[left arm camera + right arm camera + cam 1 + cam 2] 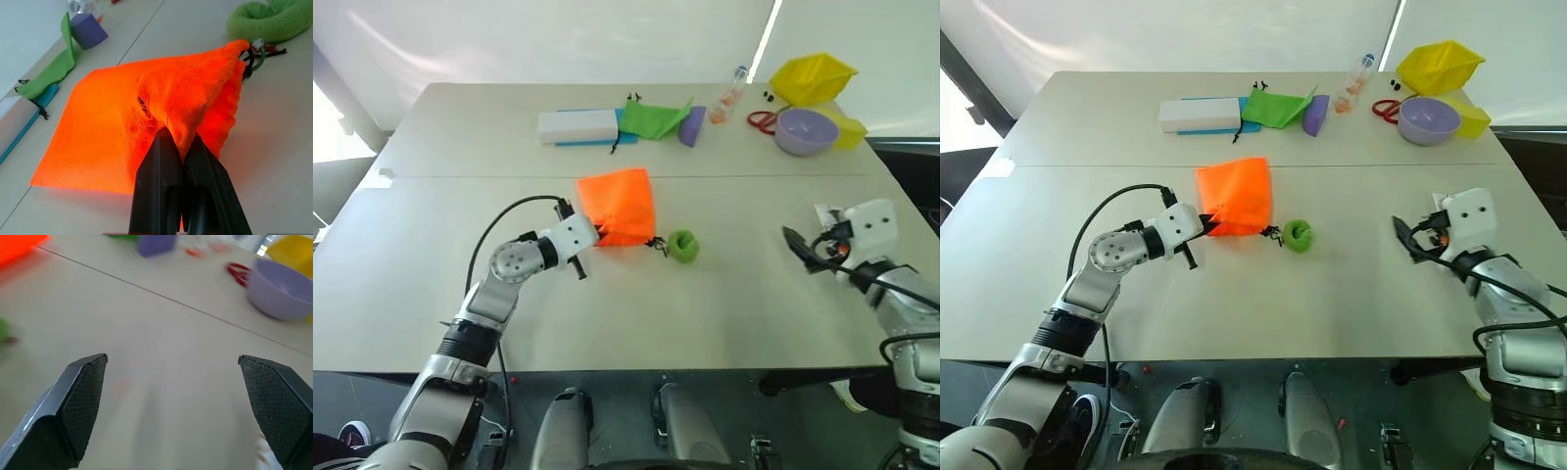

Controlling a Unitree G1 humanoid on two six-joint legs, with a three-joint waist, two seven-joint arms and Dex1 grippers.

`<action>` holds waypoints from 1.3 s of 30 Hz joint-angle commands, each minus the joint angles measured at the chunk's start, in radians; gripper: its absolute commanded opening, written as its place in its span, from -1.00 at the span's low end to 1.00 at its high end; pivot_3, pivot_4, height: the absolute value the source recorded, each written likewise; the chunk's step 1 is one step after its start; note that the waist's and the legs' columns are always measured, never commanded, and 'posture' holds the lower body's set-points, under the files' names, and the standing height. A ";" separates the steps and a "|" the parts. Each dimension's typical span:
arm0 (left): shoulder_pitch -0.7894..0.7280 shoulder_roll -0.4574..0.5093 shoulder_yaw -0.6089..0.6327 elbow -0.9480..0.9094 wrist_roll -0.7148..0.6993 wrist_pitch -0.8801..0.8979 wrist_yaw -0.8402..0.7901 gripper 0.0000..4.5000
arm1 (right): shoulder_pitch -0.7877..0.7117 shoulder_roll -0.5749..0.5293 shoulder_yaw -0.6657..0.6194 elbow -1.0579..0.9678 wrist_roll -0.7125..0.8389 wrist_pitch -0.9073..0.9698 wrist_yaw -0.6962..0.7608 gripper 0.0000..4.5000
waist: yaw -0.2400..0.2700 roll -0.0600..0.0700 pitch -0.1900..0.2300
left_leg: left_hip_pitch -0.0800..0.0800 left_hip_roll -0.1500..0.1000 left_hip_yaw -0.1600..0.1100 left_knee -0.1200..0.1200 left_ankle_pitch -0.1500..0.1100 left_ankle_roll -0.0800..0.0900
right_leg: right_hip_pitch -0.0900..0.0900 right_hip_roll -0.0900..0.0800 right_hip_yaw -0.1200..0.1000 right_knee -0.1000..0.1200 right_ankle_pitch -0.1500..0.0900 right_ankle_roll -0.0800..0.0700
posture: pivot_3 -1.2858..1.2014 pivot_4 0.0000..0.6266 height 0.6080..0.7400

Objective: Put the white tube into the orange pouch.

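L gripper [182, 147] has its black fingers pinched tight on a fold of the bright orange soft fabric drawstring pouch [619, 204], near its gathered mouth edge; pouch lies flat on the pale tabletop [734, 313] mid-table, black cord trailing off its near corner on the robot's R side, beside a separate lime-green plush ring. R gripper [173, 406] hangs over the table by the white tube, well to the R, jaws spread wide, nothing between them. Small flat white squeeze tube: on the table by the R gripper's fingers, not in the pouch. Far edge clutter, none of it the target: long white rectangular box [578, 125], green fabric pouch [651, 118], purple block [692, 125], clear slim bottle [732, 93], lavender bowl [805, 130], yellow bin [813, 78]. Step in hand, by my read: L holds the pouch mouth, keeping it open for loading; R is free. Next move calls for the tube first; R must fetch it and feed it cap-or-tail first into the mouth while L lifts the pinched lip to keep an opening. Mouth looks mostly collapsed now, so entry would be tight.
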 commanded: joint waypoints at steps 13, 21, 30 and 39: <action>0.005 -0.001 0.017 -0.035 -0.013 -0.012 0.009 -0.99 | -0.116 -0.013 -0.116 0.281 0.047 0.211 -0.061 1.00 | -0.001 0.001 0.000 | 0.000 0.000 0.000 0.000 0.000 0.000 | 0.000 0.000 0.000 0.000 0.000 0.000 | 0.03 -0.52 1.00; 0.012 0.006 0.016 -0.043 -0.012 -0.011 0.009 -1.00 | -0.147 0.003 -0.145 0.300 0.095 0.231 -0.066 0.60 | -0.003 0.001 0.000 | 0.000 0.000 0.000 0.000 0.000 0.000 | 0.000 0.000 0.001 0.000 0.000 0.000 | 0.03 -0.52 1.00; 0.006 0.004 0.014 -0.036 -0.009 -0.013 0.012 -1.00 | -0.121 -0.001 -0.117 0.259 0.104 0.231 -0.047 -0.20 | -0.003 0.001 0.000 | 0.000 0.000 0.000 0.000 0.000 0.000 | 0.000 0.000 0.001 0.000 0.000 0.000 | 0.03 -0.52 1.00; 0.003 0.001 0.012 -0.035 -0.009 -0.013 0.013 -1.00 | -0.120 0.017 -0.106 0.122 0.179 0.240 0.014 -0.20 | -0.004 0.001 0.000 | 0.000 0.000 0.000 -0.001 0.000 0.000 | 0.000 0.001 0.001 0.000 0.000 0.000 | 0.03 -0.52 1.00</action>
